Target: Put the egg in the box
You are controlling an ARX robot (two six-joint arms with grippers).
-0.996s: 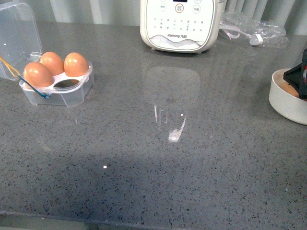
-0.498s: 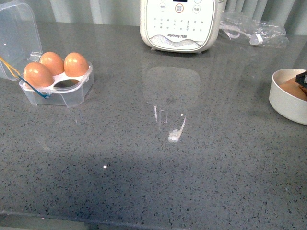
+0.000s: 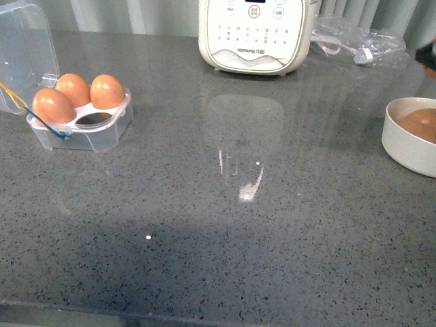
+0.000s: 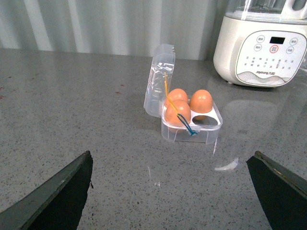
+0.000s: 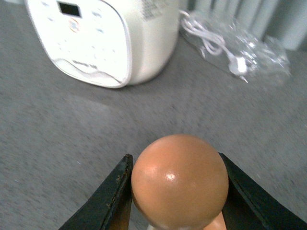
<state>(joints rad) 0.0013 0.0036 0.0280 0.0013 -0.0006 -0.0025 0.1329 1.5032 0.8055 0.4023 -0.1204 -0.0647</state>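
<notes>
The clear box (image 3: 80,129) stands at the far left of the grey counter with its lid (image 3: 26,51) open; it holds three brown eggs, and its front right cup is empty. It also shows in the left wrist view (image 4: 192,129). My right gripper (image 5: 175,187) is shut on the egg (image 5: 178,179), held above the counter; in the front view only a dark tip and part of the egg show at the right edge (image 3: 428,56). My left gripper (image 4: 172,191) is open and empty, well short of the box.
A white bowl (image 3: 403,139) with brown eggs stands at the right edge. A white appliance (image 3: 255,34) stands at the back centre, also in the right wrist view (image 5: 105,38). A clear bag with a white cable (image 3: 357,42) lies behind the bowl.
My right gripper has lifted out of the bowl with the egg and moved up and away toward the right edge. The box and left arm have not moved.
</notes>
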